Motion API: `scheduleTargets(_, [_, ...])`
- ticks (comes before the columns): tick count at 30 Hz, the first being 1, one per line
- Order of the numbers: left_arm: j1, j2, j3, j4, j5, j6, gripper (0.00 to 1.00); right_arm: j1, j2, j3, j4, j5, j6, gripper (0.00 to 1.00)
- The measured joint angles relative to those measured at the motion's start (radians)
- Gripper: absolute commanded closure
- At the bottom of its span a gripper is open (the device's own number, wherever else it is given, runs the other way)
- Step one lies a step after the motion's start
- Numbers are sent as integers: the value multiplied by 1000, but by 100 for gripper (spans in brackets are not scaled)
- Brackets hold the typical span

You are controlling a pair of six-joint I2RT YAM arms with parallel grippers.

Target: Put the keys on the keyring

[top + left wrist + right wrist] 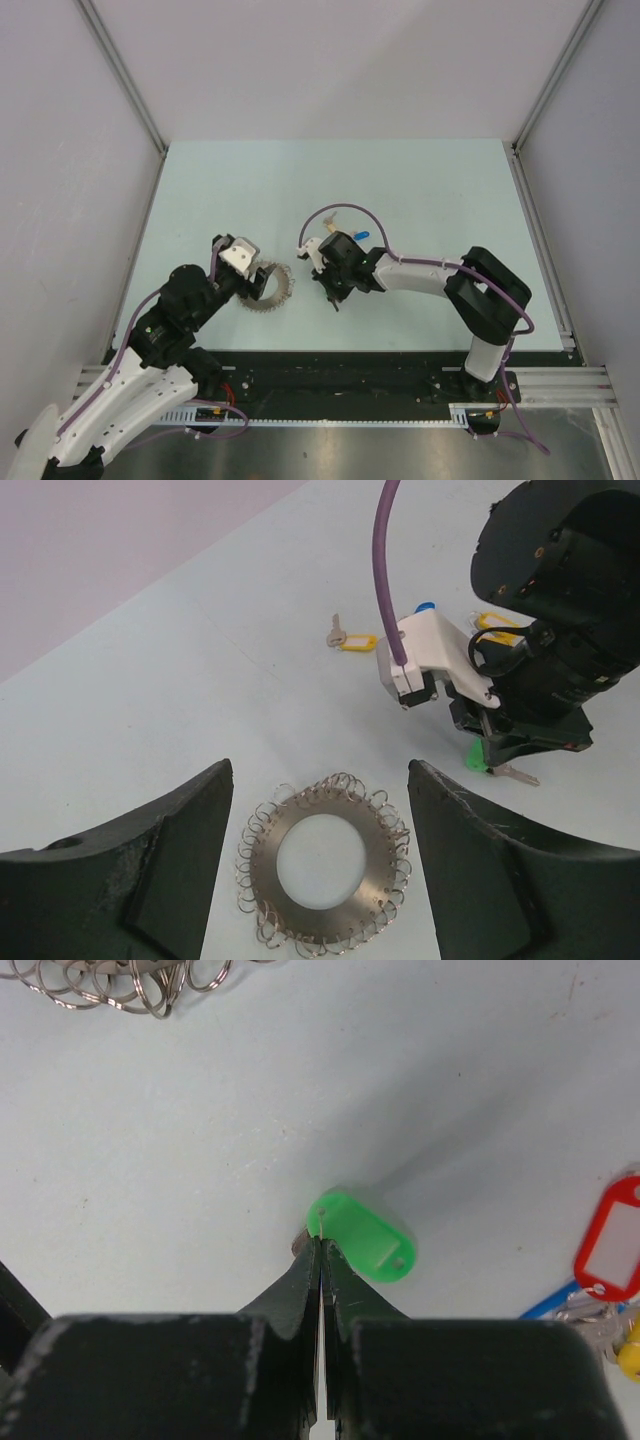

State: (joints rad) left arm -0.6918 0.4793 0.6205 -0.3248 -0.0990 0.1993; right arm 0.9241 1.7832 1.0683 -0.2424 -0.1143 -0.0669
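Note:
The keyring (330, 855), a flat silver ring edged with many small wire loops, lies on the table between the wide-apart fingers of my left gripper (320, 780), which is open and hovers over it. In the top view the keyring (272, 287) sits just right of the left gripper (250, 283). My right gripper (320, 1245) is shut on a key with a green tag (362, 1235), held at its tips close to the table. The left wrist view shows that green tag (480, 757) and the key's blade (515, 773) sticking out under the right gripper. The keyring's loops (120, 980) show at the top left of the right wrist view.
More keys lie behind the right gripper: a yellow-tagged one (350, 640), another yellow tag (497, 622) and a blue tag (425, 607). The right wrist view shows a red tag (612, 1240) and a yellow one (630, 1355) at its right edge. Side walls enclose the table (420, 180).

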Motion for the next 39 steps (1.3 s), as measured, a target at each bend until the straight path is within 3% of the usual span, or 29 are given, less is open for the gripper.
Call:
scheduleTargets(11, [0, -3, -4, 0, -23, 0, 24, 51, -229, -50, -159, -11, 14, 100])
scheduleTargets(21, [0, -2, -4, 0, -23, 0, 24, 74, -255, -110, -274, -58, 47, 100])
scheduleTargets(39, [0, 11, -4, 0, -26, 0, 24, -32, -118, -111, 98, -35, 13, 100])
